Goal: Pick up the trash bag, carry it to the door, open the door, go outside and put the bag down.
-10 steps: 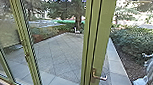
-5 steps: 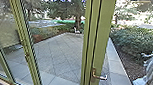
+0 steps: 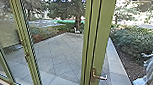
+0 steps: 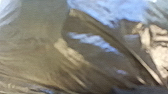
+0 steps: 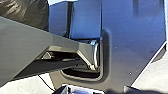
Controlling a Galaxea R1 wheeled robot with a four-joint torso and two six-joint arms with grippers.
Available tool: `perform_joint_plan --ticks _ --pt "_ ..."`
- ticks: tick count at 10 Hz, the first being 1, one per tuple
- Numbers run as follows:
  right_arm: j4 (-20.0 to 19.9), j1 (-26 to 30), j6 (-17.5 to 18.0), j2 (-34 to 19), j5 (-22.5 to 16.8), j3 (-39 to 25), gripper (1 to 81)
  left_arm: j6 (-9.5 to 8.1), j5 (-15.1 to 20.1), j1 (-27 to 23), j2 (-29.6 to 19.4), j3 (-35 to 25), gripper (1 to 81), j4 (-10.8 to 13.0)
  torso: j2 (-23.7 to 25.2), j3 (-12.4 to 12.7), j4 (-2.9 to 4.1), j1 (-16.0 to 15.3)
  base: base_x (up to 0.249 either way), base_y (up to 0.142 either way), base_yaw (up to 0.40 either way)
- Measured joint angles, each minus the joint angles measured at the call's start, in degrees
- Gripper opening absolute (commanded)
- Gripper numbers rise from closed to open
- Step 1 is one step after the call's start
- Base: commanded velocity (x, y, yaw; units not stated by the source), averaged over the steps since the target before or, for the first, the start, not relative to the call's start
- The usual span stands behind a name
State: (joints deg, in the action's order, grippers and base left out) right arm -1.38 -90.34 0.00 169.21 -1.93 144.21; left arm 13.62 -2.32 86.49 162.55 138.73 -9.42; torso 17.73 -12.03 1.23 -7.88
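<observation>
Green door frames cross the head view, and the door [image 3: 101,39] with a metal handle [image 3: 100,77] stands upright right of the middle. Behind the glass lies a paved yard [image 3: 57,52]. The dark, shiny trash bag [image 4: 95,55] appears very close and creased in the left wrist view. Part of the same dark bag [image 5: 25,12] shows at a corner of the right wrist view, behind a grey robot part. How my left gripper holds the bag cannot be made out, and the state of my right gripper is hidden.
A pale statue [image 3: 150,71] stands at the right beside a bush [image 3: 135,43]. A small white chair-like object [image 3: 76,31] is near a tree trunk at the yard's far end. A second green frame post [image 3: 26,40] rises at the left.
</observation>
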Motion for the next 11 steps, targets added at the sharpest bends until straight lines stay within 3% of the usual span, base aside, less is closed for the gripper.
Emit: perform_joint_plan --ticks 2,4,11 --pt "0.0 0.0 0.0 -4.27 0.3 -7.12 81.1 -0.06 0.12 -0.13 -3.86 -5.77 1.0 0.0 0.0 0.0 0.0 0.0 0.0 0.0 0.0" --pt "0.0 0.02 0.0 -10.3 0.85 -17.12 81.1 -0.2 0.69 -0.05 -6.62 -7.78 1.0 -0.05 0.0 0.0 0.0 0.0 0.0 0.0 0.0" --pt "-0.1 0.02 0.02 -31.74 4.05 -48.63 81.1 -0.74 1.94 0.06 -6.49 -8.57 1.0 -0.17 0.0 0.0 0.0 0.0 0.0 0.0 0.0"
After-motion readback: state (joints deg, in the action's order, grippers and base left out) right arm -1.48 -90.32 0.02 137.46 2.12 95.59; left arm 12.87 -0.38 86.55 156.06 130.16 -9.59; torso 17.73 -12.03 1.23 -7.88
